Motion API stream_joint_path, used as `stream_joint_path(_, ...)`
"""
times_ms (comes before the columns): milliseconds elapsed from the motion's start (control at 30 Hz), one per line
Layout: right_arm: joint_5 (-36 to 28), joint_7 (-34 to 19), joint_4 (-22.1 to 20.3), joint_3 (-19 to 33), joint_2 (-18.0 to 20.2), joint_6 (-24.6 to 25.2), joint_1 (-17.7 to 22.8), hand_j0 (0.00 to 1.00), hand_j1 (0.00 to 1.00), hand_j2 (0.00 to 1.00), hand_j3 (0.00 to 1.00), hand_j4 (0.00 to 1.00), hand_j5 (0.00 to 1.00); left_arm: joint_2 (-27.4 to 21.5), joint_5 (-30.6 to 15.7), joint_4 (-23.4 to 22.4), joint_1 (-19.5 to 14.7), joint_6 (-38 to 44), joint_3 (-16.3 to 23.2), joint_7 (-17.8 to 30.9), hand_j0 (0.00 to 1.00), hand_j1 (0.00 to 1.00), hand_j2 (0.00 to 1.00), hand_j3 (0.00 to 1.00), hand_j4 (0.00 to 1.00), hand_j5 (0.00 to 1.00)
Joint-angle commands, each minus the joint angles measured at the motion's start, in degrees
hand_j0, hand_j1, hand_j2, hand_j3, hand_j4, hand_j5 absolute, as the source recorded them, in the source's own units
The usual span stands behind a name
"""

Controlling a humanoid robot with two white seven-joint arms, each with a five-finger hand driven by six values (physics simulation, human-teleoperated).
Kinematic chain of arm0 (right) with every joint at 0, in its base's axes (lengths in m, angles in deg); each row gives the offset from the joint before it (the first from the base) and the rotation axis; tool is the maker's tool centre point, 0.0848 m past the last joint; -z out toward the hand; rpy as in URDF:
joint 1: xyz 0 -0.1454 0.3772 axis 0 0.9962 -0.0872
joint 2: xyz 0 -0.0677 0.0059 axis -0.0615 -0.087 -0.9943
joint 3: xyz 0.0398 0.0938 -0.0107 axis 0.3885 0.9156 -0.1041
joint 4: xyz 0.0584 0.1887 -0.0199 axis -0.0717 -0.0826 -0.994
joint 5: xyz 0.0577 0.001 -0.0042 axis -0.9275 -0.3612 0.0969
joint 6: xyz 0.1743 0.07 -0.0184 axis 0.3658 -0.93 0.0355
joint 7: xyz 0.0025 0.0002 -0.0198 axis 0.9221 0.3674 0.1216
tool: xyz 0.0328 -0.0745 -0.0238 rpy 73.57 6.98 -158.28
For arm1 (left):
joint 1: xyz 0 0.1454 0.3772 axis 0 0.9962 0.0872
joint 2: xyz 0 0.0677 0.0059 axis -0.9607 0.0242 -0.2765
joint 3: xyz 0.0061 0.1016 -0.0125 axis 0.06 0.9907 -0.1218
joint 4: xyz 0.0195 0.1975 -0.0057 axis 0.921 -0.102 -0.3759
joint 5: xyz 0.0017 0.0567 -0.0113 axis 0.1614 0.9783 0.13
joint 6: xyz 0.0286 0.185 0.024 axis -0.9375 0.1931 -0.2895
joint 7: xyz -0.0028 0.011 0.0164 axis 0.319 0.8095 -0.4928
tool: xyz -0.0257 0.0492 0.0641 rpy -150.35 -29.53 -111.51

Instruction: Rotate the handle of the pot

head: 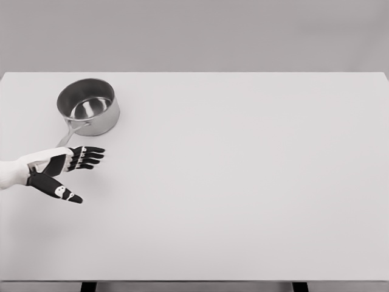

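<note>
Lower left of frame: left hand on a smooth white forearm shell. Palm and five segmented fingers are black, with pale patches at the joints. The thumb carries small white markings along its length.

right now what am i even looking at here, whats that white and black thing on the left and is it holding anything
This is a simulator's render, seen from a camera on a humanoid robot's head, looking down at a white table. The white and black thing is the robot's left hand, on an arm that comes in from the picture's left edge. Its fingers are spread and it holds nothing. The right arm is out of view.

On the table stands one thing: a shiny metal pot, upright and empty, near the far left corner. Its handle sticks out toward the robot, and the end of it sits right by the hand's fingers. From this one view I cannot tell whether the hand touches the handle.
</note>
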Motion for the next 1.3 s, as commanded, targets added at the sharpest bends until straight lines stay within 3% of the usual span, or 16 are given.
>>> stream_joint_path(0, 0.0, 0.0, 0.0, 0.0, 0.0, 0.0, 0.0, 1.0, 1.0, 1.0, 1.0, 1.0, 1.0, -0.1, -0.1, -0.7, 0.0, -0.1, -0.1, 0.0, 1.0, 1.0, 1.0, 1.0, 1.0, 1.0)
stream_joint_path(400, 0.0, 0.0, 0.0, 0.0, 0.0, 0.0, 0.0, 1.0, 1.0, 1.0, 1.0, 1.0, 1.0, -1.0, 0.8, -3.0, -0.2, -0.1, -1.1, 0.0, 1.0, 1.0, 1.0, 1.0, 1.0, 1.0)
stream_joint_path(1000, 0.0, 0.0, 0.0, 0.0, 0.0, 0.0, 0.0, 1.0, 1.0, 1.0, 1.0, 1.0, 1.0, -1.3, 8.3, -10.1, -1.0, -0.1, -3.2, 0.0, 1.0, 1.0, 1.0, 1.0, 1.0, 1.0)
stream_joint_path(1267, 0.0, 0.0, 0.0, 0.0, 0.0, 0.0, 0.0, 1.0, 1.0, 1.0, 1.0, 1.0, 1.0, -2.1, 12.4, -10.9, -1.1, 0.0, -4.1, 0.0, 1.0, 1.0, 1.0, 1.0, 1.0, 1.0)
